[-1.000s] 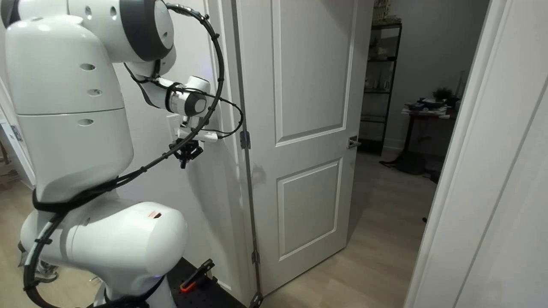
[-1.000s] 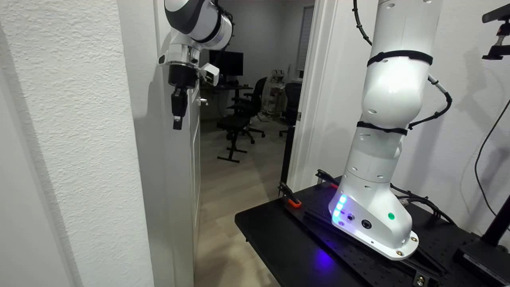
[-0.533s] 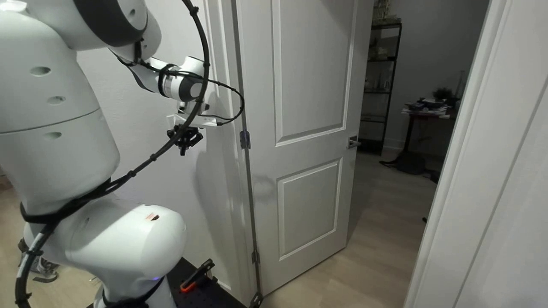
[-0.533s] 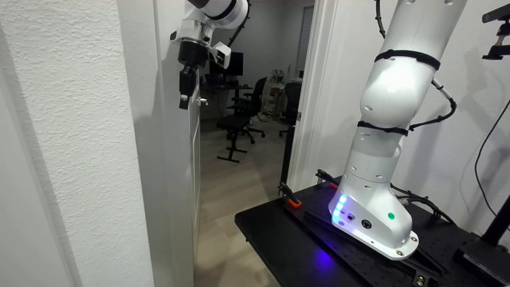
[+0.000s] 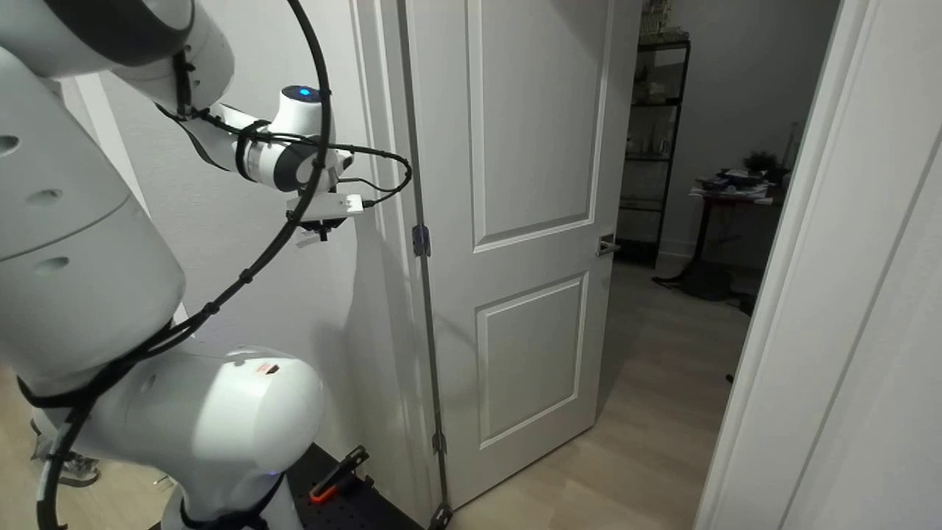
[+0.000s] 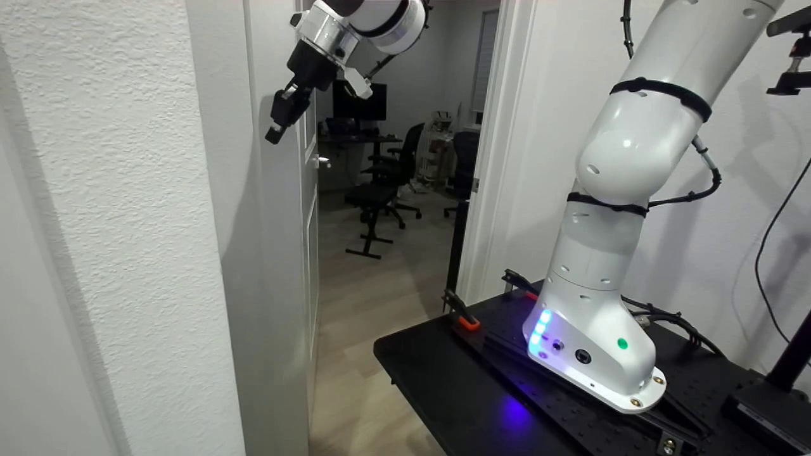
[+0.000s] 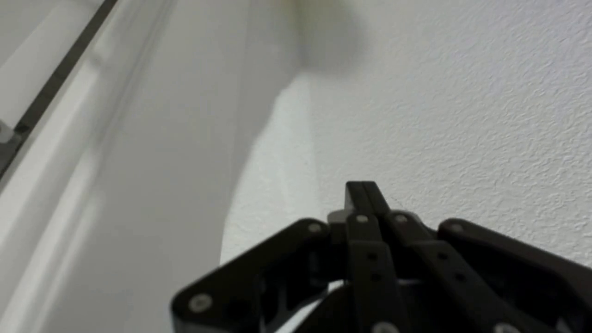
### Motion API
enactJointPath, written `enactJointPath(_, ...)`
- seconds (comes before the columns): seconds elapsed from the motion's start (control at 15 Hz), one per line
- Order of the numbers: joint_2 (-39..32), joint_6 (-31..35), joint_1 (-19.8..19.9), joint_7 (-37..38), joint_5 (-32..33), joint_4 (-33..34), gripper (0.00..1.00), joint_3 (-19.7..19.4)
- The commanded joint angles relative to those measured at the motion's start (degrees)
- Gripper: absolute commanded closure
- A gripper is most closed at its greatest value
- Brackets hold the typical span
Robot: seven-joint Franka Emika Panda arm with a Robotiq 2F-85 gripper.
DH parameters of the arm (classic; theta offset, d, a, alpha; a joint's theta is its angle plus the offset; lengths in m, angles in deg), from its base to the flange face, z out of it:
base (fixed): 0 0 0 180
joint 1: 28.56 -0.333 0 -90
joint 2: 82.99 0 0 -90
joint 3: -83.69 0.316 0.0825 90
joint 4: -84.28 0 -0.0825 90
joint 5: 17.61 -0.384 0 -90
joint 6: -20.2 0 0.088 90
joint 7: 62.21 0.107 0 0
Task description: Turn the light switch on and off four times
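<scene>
Gripper (image 7: 362, 186) has its 2 fingers together; the arm (image 6: 624, 158) is cropped above in both exterior views.

I can read no word or number from any of my cameras. A small label (image 5: 267, 369) with reddish and dark marks sits on the white arm housing (image 5: 239, 416), too small for me to make out. A green dot (image 6: 622, 344) marks the arm base (image 6: 599, 332). The pale strip (image 6: 768, 425) on the black stand (image 6: 780, 399) may carry lettering, but I can't tell.
</scene>
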Motion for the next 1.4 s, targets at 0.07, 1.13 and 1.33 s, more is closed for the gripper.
enactJointPath(0.07,-1.78,18.63,-3.93,0.39,-1.80,-3.26,1.00,1.82)
enactJointPath(1.13,-24.93,42.85,-6.50,6.02,6.41,9.06,1.00,3.51)
enactJointPath(1.33,-26.54,43.50,-6.42,6.25,6.26,10.88,1.00,3.53)
